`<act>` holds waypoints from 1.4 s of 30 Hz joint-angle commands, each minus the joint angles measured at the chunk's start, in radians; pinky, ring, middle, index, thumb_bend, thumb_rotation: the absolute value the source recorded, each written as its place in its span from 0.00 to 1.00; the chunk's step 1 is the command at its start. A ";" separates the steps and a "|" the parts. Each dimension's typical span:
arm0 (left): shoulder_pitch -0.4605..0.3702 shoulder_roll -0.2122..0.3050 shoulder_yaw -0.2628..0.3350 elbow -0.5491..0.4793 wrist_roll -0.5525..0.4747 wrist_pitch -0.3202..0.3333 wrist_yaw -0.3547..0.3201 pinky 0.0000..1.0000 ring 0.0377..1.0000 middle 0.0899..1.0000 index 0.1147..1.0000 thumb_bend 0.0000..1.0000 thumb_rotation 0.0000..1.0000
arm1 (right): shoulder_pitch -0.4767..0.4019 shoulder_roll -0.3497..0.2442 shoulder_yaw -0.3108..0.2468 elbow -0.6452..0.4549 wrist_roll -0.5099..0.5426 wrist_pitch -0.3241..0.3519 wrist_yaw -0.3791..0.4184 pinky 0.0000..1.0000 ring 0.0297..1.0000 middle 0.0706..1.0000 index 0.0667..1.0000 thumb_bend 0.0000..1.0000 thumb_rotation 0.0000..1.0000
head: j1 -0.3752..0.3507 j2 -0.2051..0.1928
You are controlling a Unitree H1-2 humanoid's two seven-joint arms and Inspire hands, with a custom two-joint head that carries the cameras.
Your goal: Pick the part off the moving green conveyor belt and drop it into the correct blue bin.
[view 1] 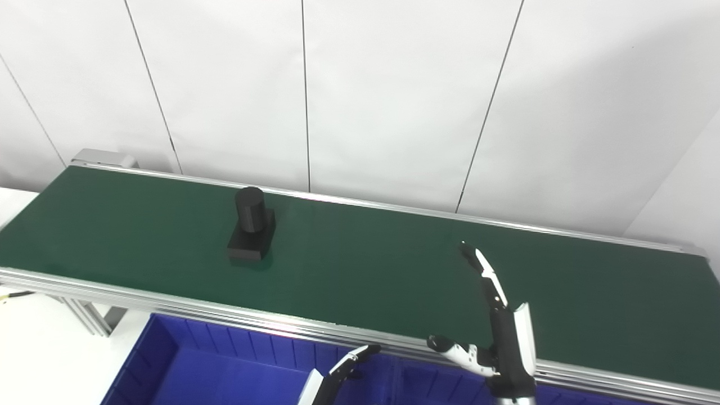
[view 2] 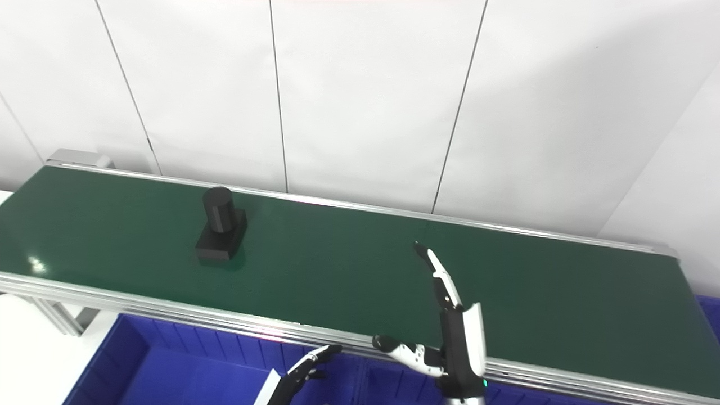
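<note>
A black part [view 1: 251,226], an upright cylinder on a square base, stands on the green conveyor belt [view 1: 360,264] left of centre; it also shows in the right eye view [view 2: 220,225]. My right hand [view 1: 495,332] is open and empty, fingers stretched up over the belt's near edge, thumb out to the left, well right of the part. Only the fingertips of my left hand [view 1: 340,377] show at the bottom edge, above a blue bin [view 1: 225,365], holding nothing that I can see.
The belt has aluminium side rails [view 1: 225,312] and runs left to right before a white panelled wall. A second blue bin [view 1: 444,388] adjoins the first below the near rail. Another blue bin corner [view 2: 710,309] shows at far right.
</note>
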 commanded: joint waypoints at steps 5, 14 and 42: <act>-0.020 -0.007 -0.001 -0.003 -0.007 -0.036 0.010 0.75 0.86 0.87 0.80 0.92 0.88 | -0.077 0.047 -0.083 0.053 0.040 -0.034 0.103 0.81 0.85 0.85 0.85 0.71 0.66 | -0.004 -0.007; -0.006 -0.015 0.010 -0.017 -0.027 -0.036 -0.020 0.74 0.86 0.87 0.79 0.95 0.87 | -0.145 0.151 -0.228 0.205 0.103 -0.034 0.340 0.76 0.84 0.86 0.85 0.74 0.65 | 0.003 -0.009; 0.003 0.004 0.002 -0.017 -0.039 -0.036 -0.041 0.75 0.87 0.88 0.79 0.93 0.84 | -0.304 0.365 -0.553 0.558 0.069 -0.033 0.716 0.84 0.88 0.89 0.89 0.75 0.53 | -0.105 -0.025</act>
